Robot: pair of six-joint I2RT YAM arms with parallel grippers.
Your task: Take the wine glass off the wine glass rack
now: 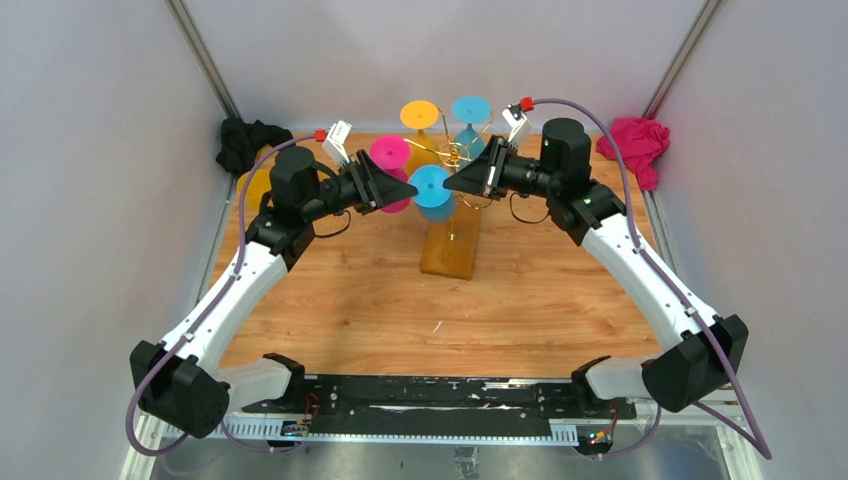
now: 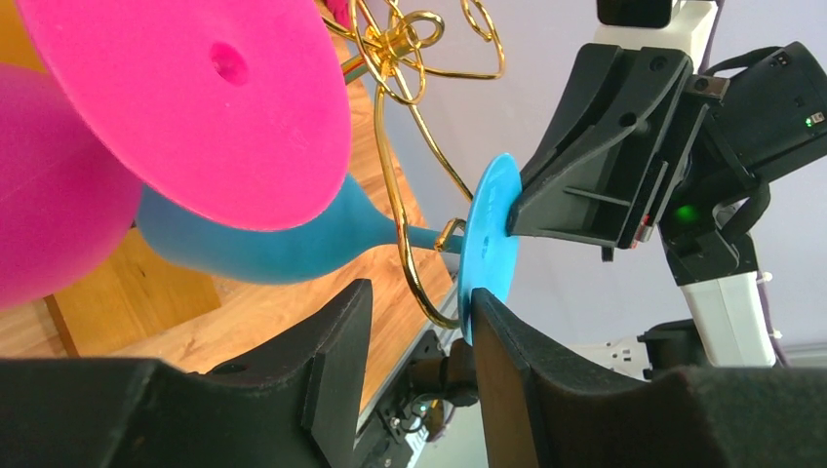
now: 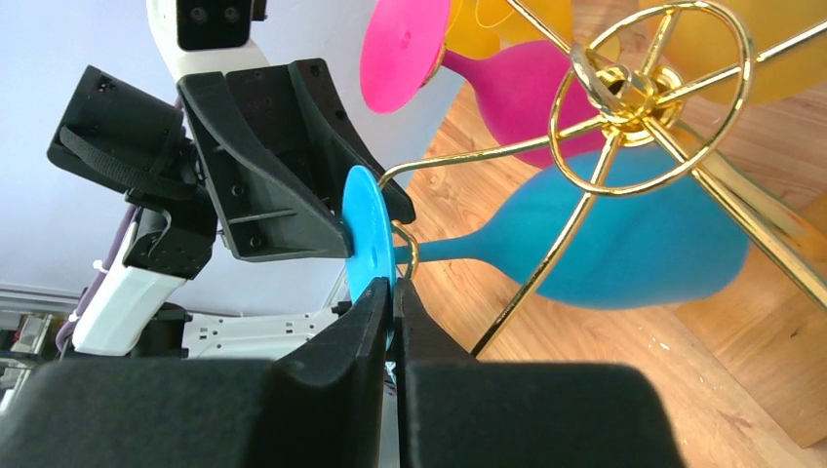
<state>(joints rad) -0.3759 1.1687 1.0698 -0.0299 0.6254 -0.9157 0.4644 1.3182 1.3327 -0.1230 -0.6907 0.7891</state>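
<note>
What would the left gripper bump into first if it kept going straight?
Probably the round foot of the blue wine glass, just beyond the open fingers of the left gripper. The right gripper pinches that foot from the far side.

Matt coloured plastic against polished gold wire and grained wood

The thin gold wire wine glass rack (image 3: 624,97) is polished metal, bright with sharp highlights; its rectangular orange-brown wooden base (image 1: 452,245) carries a slight shine; the opaque blue wine glass (image 3: 634,244) looks like smooth plastic, matt with a soft sheen on the bowl; the opaque pink wine glass (image 2: 195,107) has the same matt finish, faintly grainy on its foot; the left gripper (image 2: 419,312) and right gripper (image 3: 393,292) are matt black moulded plastic; the light wooden table top (image 1: 350,300) shows plain grain, dull rather than glossy; the crumpled black cloth (image 1: 245,142) and crumpled pink cloth (image 1: 635,145) are soft fabric.
</note>
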